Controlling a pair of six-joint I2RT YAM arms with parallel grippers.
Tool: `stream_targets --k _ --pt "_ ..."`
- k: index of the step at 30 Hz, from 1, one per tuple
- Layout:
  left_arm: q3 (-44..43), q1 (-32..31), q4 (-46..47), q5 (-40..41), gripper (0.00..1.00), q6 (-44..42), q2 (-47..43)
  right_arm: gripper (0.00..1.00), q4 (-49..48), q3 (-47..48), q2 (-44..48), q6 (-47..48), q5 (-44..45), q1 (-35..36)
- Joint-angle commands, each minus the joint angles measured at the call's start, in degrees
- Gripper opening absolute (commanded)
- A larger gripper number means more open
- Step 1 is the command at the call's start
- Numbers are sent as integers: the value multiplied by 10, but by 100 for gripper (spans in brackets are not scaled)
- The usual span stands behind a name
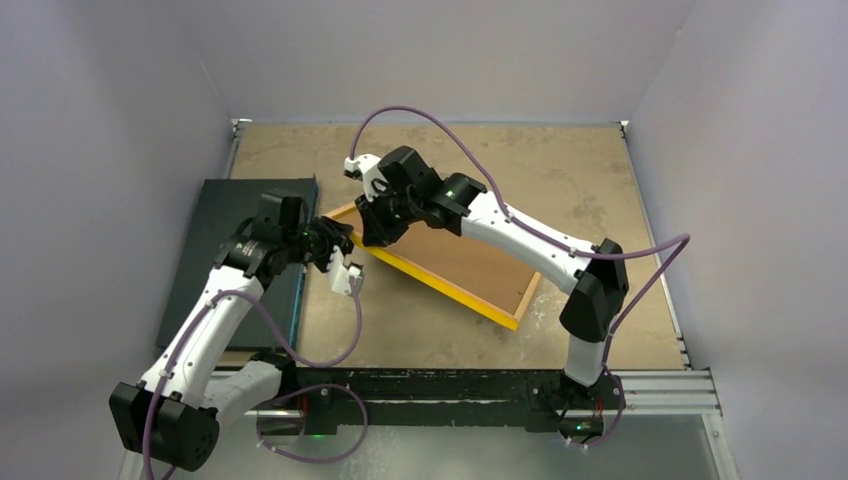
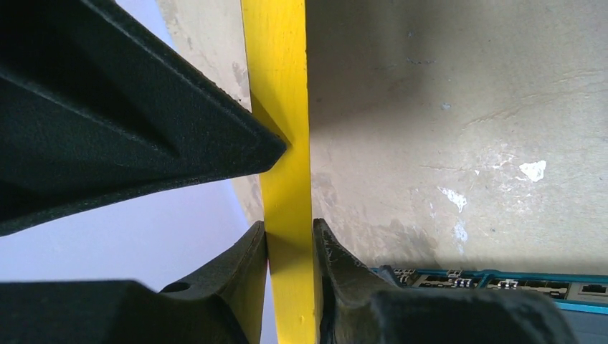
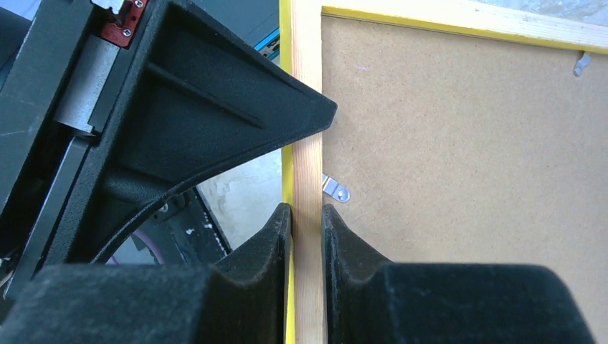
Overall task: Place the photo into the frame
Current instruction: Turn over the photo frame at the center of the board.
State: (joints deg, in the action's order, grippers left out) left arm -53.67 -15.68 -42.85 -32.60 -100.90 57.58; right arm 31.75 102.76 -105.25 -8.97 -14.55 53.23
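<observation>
My left claw [image 2: 290,233] and right claw [image 3: 307,211] are each nearly closed, pinching a rail of the yellow frame [image 1: 440,287]. The frame is held tilted above the table, back side up, with its brown backing board [image 3: 466,143] seated. No photo is visible, so I judge insertion hidden or undone.
</observation>
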Motion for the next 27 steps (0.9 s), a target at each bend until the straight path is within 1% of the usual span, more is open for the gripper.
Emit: stream_targets --k 1,2,3,5,7,8,10,11,16,21,27 --pt "-55 -7 -20 1 5 -7 10 22 -9 15 58 8 -5 1" --pt "-59 -8 -21 -3 3 0 11 39 0 18 62 13 4 0" --pt "-62 -9 -24 -5 3 5 12 53 12 19 68 23 11 1" --pt "-65 -10 -27 -11 2 15 12 65 29 8 93 48 19 0" --pt "-70 -10 -31 -15 1 26 13 72 45 -10 125 75 42 1" --pt "-73 -11 -33 -17 1 34 14 75 64 -18 142 85 49 1" --pt "-80 -10 -33 -24 1 54 18 79 64 -48 181 96 79 1" --pt "-84 -10 -33 -28 1 63 20 80 65 -65 198 117 88 1" --pt "-108 -10 -35 -34 0 83 32 85 78 -155 265 161 115 6" --pt "-134 -11 -45 -41 0 105 47 87 84 -185 282 192 135 20" --pt "-148 -10 -43 -50 0 138 51 86 46 -231 290 208 206 76"
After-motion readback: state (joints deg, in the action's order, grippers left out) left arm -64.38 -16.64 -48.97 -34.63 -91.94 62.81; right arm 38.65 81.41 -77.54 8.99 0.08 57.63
